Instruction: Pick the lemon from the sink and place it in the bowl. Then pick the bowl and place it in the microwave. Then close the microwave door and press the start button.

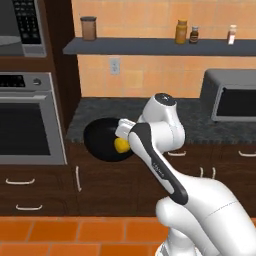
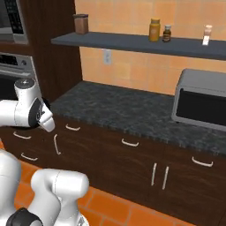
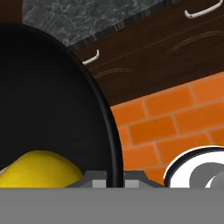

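The glossy black bowl [image 1: 101, 141] hangs in the air in front of the counter's left end, just past its edge. The yellow lemon [image 1: 121, 145] lies inside it by the right rim. My gripper [image 1: 124, 131] is shut on that rim. In the hand view the bowl [image 3: 48, 100] takes up the left half, its rim runs down between my gripper's [image 3: 113, 178] tips, and the lemon [image 3: 39, 168] lies at the bottom left. The microwave [image 1: 20, 25] with its keypad sits at the top left, above the bowl. The sink and the microwave door are out of view.
A steel oven [image 1: 27, 120] stands below the microwave, left of the bowl. The dark granite counter [image 1: 200, 127] carries a silver toaster-like box [image 1: 230, 95]. A shelf [image 1: 160, 46] holds jars. Dark drawers [image 3: 166, 48] and an orange tile floor [image 3: 175, 127] lie below.
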Controlling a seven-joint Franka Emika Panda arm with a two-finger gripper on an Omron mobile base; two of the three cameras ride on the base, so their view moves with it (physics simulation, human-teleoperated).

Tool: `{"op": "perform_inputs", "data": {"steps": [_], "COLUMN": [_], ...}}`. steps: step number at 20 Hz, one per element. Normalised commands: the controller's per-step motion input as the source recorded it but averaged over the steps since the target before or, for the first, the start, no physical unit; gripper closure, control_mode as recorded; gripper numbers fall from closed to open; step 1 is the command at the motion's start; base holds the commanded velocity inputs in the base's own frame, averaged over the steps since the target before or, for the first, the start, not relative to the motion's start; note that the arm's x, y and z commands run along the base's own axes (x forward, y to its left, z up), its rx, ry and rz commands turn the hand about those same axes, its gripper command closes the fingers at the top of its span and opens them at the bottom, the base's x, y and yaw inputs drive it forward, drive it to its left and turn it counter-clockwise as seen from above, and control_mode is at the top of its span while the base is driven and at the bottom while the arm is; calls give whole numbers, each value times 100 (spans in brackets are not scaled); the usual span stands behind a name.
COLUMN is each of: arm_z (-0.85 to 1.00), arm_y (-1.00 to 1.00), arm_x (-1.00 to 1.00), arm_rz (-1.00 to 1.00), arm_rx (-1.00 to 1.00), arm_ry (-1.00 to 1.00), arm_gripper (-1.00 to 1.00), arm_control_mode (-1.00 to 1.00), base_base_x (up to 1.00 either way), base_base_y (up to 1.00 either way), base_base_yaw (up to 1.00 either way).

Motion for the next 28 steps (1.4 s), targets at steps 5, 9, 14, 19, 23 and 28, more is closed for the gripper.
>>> {"op": "perform_inputs", "data": {"steps": [5, 9, 14, 19, 23, 28], "arm_z": [0, 0, 0, 0, 0, 0], "arm_y": [0, 0, 0, 0, 0, 0], "arm_x": [0, 0, 0, 0, 0, 0], "arm_rz": [0, 0, 0, 0, 0, 0], "arm_rx": [0, 0, 0, 0, 0, 0], "arm_ry": [0, 0, 0, 0, 0, 0], "arm_gripper": [100, 100, 100, 100, 100, 100], "arm_control_mode": [100, 100, 100, 100, 100, 100], "base_base_x": [0, 11, 36, 59, 89, 81], "base_base_y": [100, 100, 100, 100, 97, 37], "base_base_yaw": [-13, -20, -23, -17, -8, -6]}}
